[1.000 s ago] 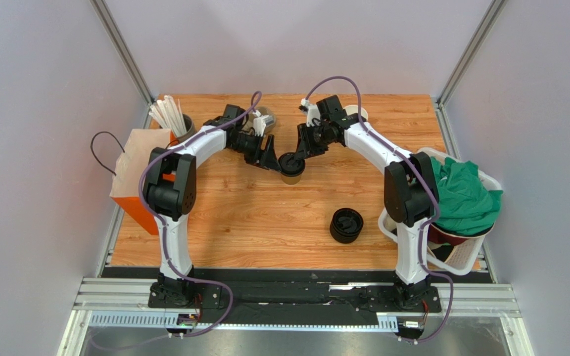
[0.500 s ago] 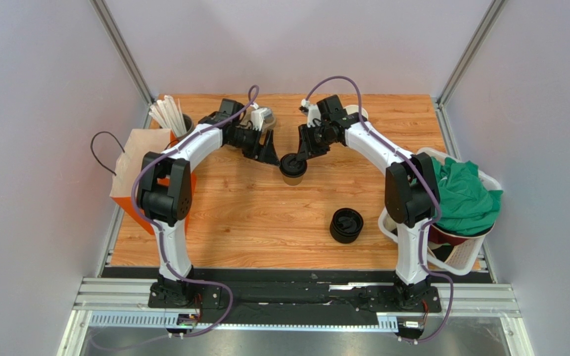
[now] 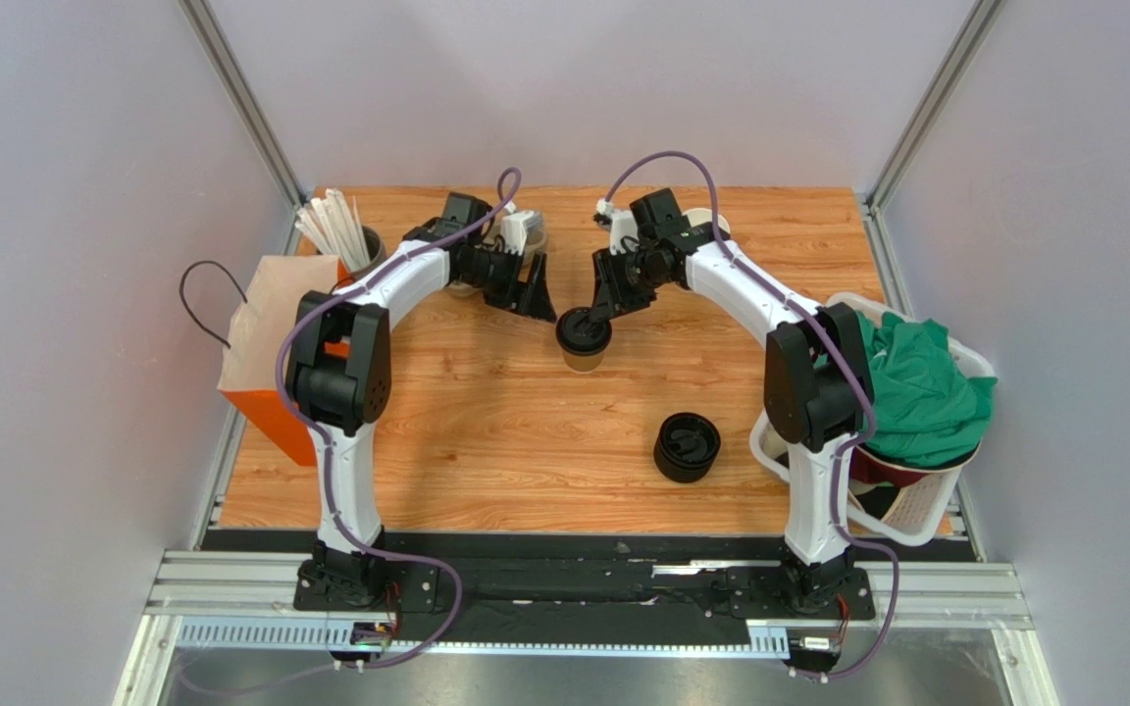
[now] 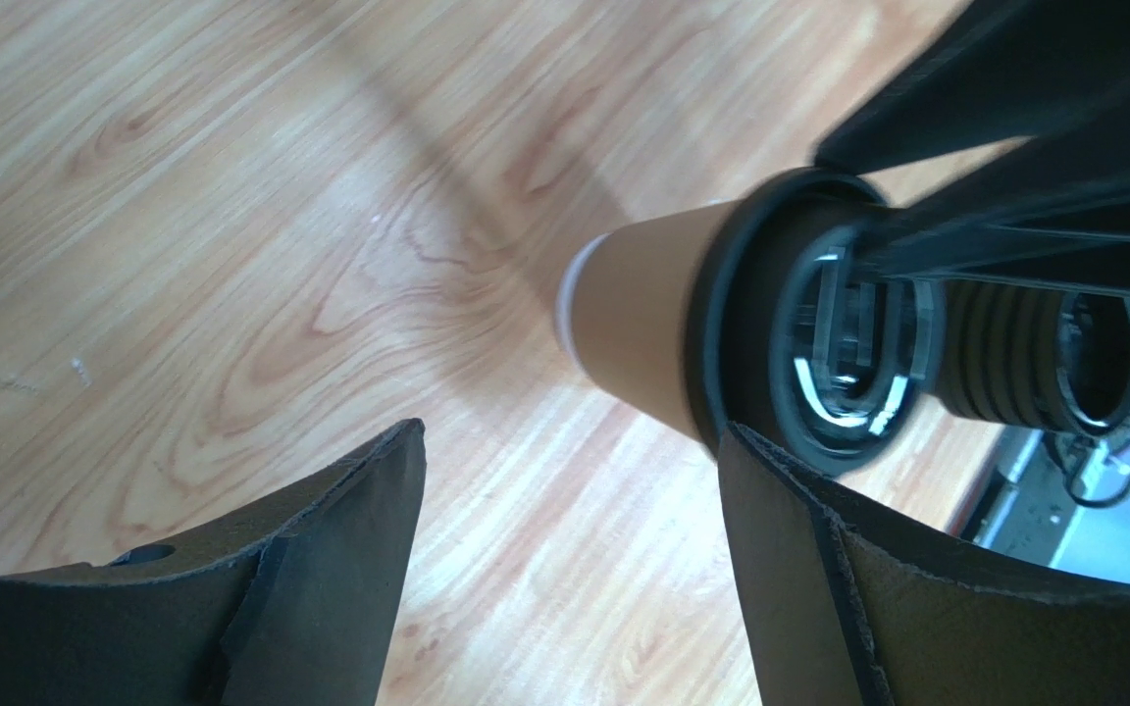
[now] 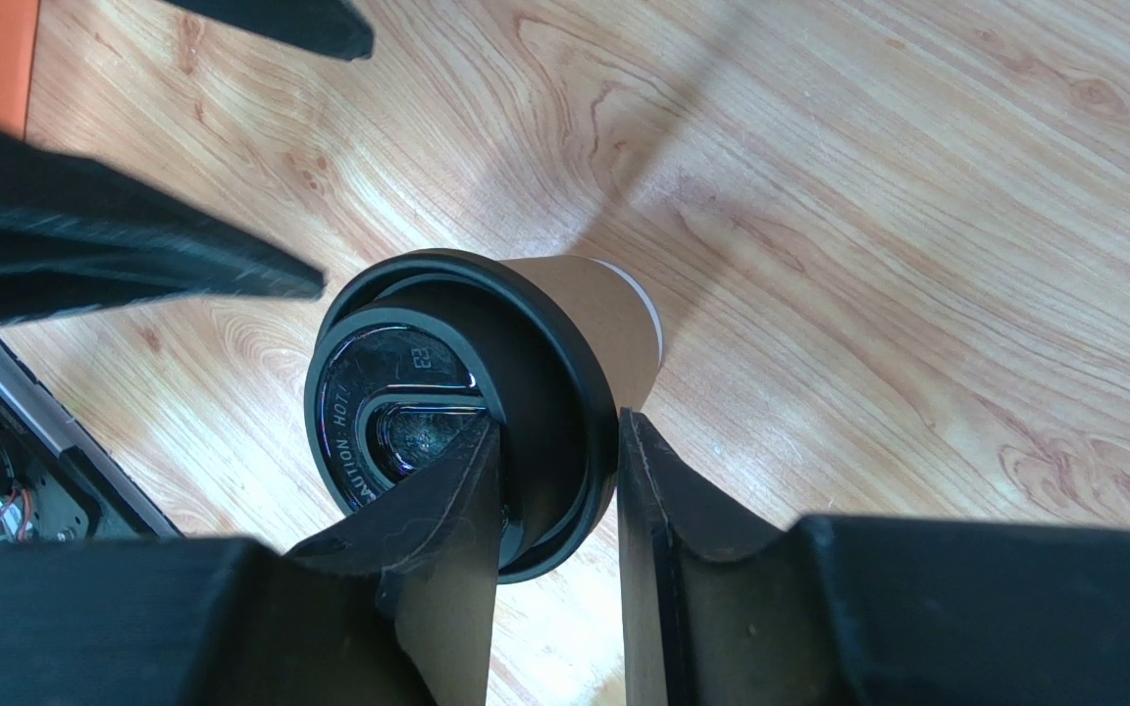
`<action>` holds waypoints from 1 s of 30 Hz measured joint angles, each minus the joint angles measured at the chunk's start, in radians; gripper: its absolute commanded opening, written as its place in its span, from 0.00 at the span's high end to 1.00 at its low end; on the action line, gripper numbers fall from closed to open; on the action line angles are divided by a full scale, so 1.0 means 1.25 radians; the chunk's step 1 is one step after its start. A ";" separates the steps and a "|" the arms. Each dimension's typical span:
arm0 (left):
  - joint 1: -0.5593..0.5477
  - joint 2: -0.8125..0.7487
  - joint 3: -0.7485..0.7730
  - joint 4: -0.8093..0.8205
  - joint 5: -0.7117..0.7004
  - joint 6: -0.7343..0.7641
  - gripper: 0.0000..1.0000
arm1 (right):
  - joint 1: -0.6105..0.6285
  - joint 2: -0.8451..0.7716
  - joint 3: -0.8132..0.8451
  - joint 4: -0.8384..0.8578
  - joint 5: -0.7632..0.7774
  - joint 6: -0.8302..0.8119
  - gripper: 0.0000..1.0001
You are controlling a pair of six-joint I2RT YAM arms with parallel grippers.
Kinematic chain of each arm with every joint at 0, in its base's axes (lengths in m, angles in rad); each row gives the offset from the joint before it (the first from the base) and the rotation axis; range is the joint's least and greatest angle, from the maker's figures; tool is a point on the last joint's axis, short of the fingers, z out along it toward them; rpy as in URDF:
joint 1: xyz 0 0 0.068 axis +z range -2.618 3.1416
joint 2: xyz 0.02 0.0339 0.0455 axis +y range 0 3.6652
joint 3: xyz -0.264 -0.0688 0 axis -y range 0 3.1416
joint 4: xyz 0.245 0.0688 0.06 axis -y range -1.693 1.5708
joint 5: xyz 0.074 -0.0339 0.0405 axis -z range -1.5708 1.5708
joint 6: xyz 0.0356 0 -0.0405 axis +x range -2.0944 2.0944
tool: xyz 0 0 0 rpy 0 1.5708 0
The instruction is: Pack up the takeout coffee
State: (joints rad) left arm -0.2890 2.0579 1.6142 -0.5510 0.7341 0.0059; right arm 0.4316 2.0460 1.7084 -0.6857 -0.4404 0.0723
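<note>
While the left gripper (image 4: 571,456) is hanging open, the right gripper (image 5: 556,427) is pinching the rim of the black-lidded brown paper cup (image 5: 586,316), likely to carry it.

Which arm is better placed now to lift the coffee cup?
Right. The right gripper pinches the coffee cup at its top rim; the cup stands on the table. The left gripper is open and apart from it.

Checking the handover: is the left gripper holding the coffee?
No, the left gripper hangs open, apart from the takeout coffee; the right gripper pinches its lid.
</note>
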 measured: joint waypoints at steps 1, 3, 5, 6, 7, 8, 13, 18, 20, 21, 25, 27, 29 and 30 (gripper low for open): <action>-0.001 0.006 0.000 0.000 -0.007 0.000 0.20 | 0.000 0.000 0.000 -0.002 -0.001 -0.002 0.70; -0.004 0.019 0.001 0.000 -0.018 0.000 0.20 | 0.000 0.000 0.000 -0.003 -0.003 -0.006 0.70; -0.007 0.030 0.001 -0.001 -0.029 0.001 0.19 | 0.002 0.000 0.000 -0.004 -0.004 -0.009 0.70; -0.008 0.032 0.001 -0.001 -0.032 0.002 0.20 | 0.003 0.000 0.000 -0.004 -0.004 -0.010 0.70; -0.010 0.033 0.001 -0.003 -0.035 0.003 0.20 | 0.003 0.000 0.000 -0.004 -0.004 -0.011 0.70; -0.012 0.033 0.001 -0.005 -0.039 0.003 0.20 | 0.004 0.000 0.000 -0.004 -0.004 -0.011 0.70; -0.018 0.029 -0.007 0.010 -0.054 0.002 0.19 | 0.005 0.000 0.000 -0.005 0.003 -0.010 0.70; -0.008 -0.044 -0.065 0.047 -0.056 -0.014 0.18 | 0.007 -0.003 0.000 -0.008 0.025 0.014 0.70; -0.006 -0.088 -0.088 0.068 -0.050 -0.020 0.18 | 0.008 -0.005 0.000 -0.008 0.033 0.029 0.70; -0.005 -0.107 -0.097 0.076 -0.046 -0.021 0.18 | 0.009 -0.006 0.000 -0.007 0.038 0.038 0.69; -0.003 -0.175 -0.133 0.119 -0.021 -0.025 0.18 | 0.012 -0.016 -0.008 -0.005 0.057 0.063 0.61; -0.003 -0.189 -0.146 0.134 -0.010 -0.024 0.18 | 0.012 -0.018 -0.008 -0.007 0.066 0.065 0.58; -0.003 -0.190 -0.156 0.140 -0.004 -0.024 0.18 | 0.012 -0.022 -0.010 -0.011 0.080 0.064 0.56; -0.003 -0.190 -0.161 0.139 -0.002 -0.024 0.18 | 0.012 -0.025 -0.012 -0.014 0.086 0.063 0.56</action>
State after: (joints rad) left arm -0.2932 1.8210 1.4124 -0.3775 0.7319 -0.0242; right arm 0.4465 2.0148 1.6936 -0.7036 -0.3332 0.1516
